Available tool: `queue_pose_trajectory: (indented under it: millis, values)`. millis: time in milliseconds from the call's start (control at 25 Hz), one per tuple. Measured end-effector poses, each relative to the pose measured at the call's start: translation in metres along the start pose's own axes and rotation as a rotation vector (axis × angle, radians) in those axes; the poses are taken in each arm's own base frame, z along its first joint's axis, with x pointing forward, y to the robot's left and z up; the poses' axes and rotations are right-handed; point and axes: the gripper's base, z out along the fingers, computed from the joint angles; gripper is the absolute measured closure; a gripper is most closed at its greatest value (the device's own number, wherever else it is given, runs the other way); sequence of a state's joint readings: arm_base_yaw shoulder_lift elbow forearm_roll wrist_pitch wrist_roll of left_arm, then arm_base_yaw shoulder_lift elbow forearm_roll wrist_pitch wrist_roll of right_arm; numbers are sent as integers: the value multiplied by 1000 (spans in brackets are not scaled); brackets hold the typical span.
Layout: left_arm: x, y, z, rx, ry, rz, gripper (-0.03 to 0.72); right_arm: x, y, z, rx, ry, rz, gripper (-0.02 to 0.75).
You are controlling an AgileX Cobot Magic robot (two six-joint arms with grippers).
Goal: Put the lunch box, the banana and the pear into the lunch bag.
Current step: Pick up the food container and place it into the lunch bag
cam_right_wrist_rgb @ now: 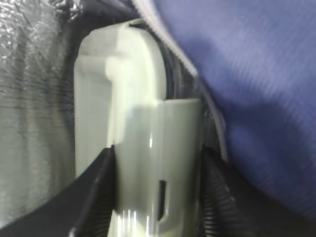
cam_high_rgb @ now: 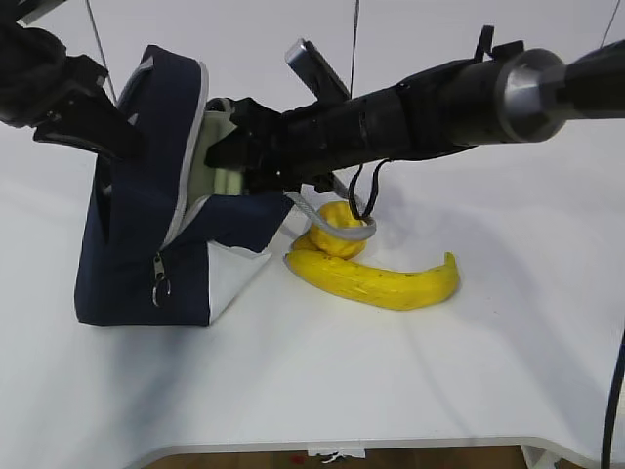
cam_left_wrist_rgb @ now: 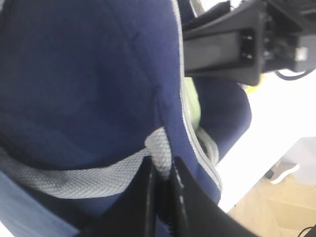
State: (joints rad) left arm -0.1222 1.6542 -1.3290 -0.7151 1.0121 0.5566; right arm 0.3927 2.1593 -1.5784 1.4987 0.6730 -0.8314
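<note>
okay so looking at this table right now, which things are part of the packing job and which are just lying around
Part of the job:
- lunch bag, its grey handle pinched by the left gripper
- lunch box, held by the right gripper at the bag's opening
- banana, on the table
- pear, touching the banana

Just lying about:
- nothing else visible on the white table

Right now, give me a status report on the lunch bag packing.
Left gripper shut on lunch bag handle. Right gripper holds lunch box inside bag mouth. Banana and pear on table, bag strap lying over the pear.
</note>
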Motion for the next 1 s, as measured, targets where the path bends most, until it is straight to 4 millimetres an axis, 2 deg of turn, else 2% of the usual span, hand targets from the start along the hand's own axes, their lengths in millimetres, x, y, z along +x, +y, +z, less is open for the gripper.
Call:
queue_pose_trajectory:
  millis: [360, 560, 1000]
  values:
    - [5, 5, 0, -49, 51, 41, 676, 7, -8, 22, -12, 30, 7, 385]
    - [8, 7, 0, -75, 85, 64, 676, 13, -21, 31, 4, 51, 25, 385]
    - [9, 8, 0, -82, 93, 70, 676, 16, -27, 34, 16, 65, 24, 379]
